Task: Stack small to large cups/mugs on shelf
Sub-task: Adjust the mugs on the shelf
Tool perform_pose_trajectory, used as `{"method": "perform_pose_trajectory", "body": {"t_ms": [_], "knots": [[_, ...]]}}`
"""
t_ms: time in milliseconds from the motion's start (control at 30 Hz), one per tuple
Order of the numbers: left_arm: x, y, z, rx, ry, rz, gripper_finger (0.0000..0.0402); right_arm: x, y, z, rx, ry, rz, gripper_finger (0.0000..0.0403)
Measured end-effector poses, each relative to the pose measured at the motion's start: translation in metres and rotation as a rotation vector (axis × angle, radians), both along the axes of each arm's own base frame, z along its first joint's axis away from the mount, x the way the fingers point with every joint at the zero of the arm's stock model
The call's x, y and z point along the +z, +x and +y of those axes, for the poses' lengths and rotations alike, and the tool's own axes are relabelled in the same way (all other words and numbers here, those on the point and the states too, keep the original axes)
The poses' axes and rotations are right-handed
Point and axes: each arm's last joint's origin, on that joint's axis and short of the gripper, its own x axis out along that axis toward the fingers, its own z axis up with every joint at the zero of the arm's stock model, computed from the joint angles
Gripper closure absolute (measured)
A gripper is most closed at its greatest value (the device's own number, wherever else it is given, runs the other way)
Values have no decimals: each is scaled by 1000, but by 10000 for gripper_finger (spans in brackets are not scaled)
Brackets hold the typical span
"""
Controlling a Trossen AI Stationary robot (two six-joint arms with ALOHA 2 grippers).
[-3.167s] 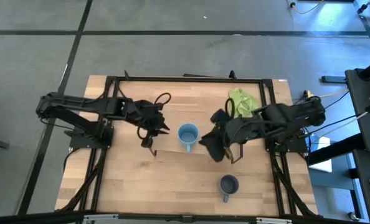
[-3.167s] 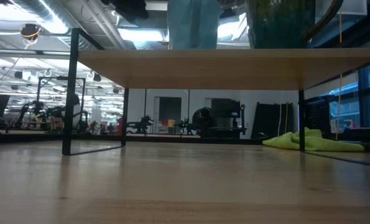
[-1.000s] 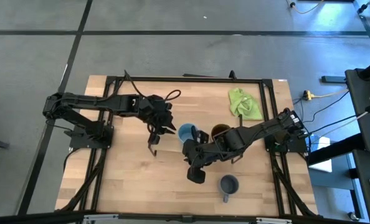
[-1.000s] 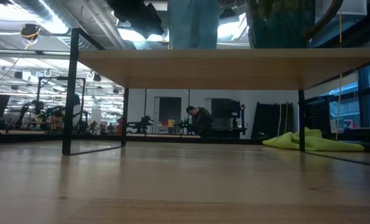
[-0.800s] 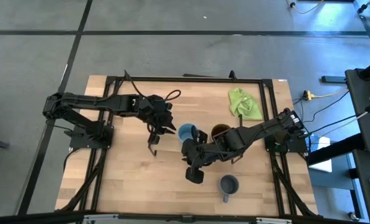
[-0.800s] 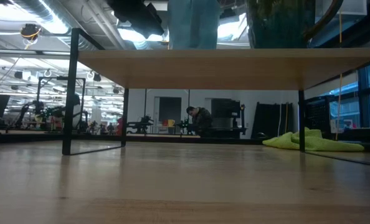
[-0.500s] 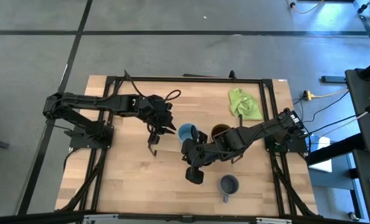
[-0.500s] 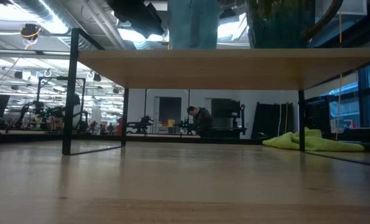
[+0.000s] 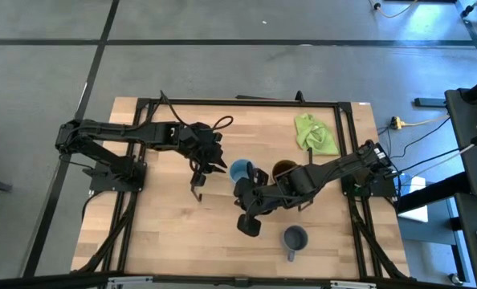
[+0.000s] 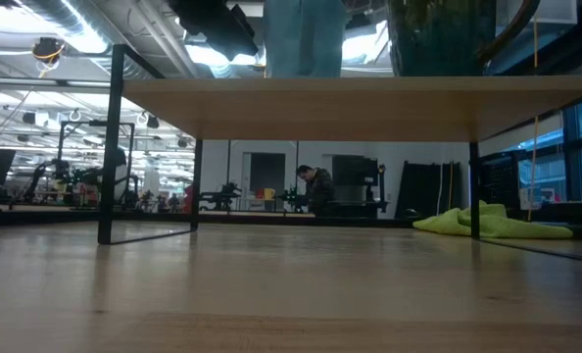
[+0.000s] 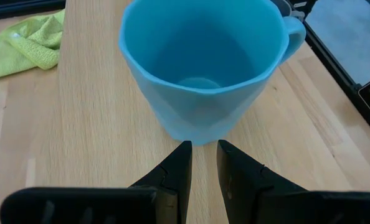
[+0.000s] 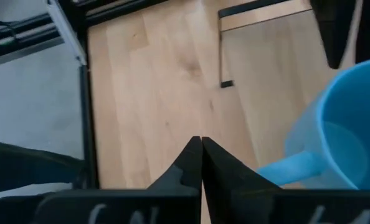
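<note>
The counter (image 9: pixel 166 233) carries the shelf (image 10: pixel 350 103), whose mugs the low view cuts off. The brown mug (image 9: pixel 284 169) there is half hidden by the right arm. Right jaws (image 12: pixel 201 155) are pressed together, empty, beside the light blue mug (image 11: pixel 200 68). Left jaws (image 11: pixel 202 163) stand slightly parted, empty, before it. The dark mug (image 9: pixel 295 238) sits near; a green cloth (image 9: pixel 315 132) lies far right.

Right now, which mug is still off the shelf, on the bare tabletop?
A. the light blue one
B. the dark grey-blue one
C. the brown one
B: the dark grey-blue mug stands alone on the table, below the shelf in the high view.
</note>
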Motion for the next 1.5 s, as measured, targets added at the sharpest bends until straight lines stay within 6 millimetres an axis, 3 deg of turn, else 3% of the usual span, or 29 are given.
{"method": "perform_pose_trajectory", "body": {"t_ms": [867, 1500], "knots": [[1, 1, 0, 0, 2, -16, 332, -17, -2, -4, -68, -75, 116, 398], [1, 1, 0, 0, 2, -15, 332, -15, 1, -4, -105, -78, 73, 398]]}}
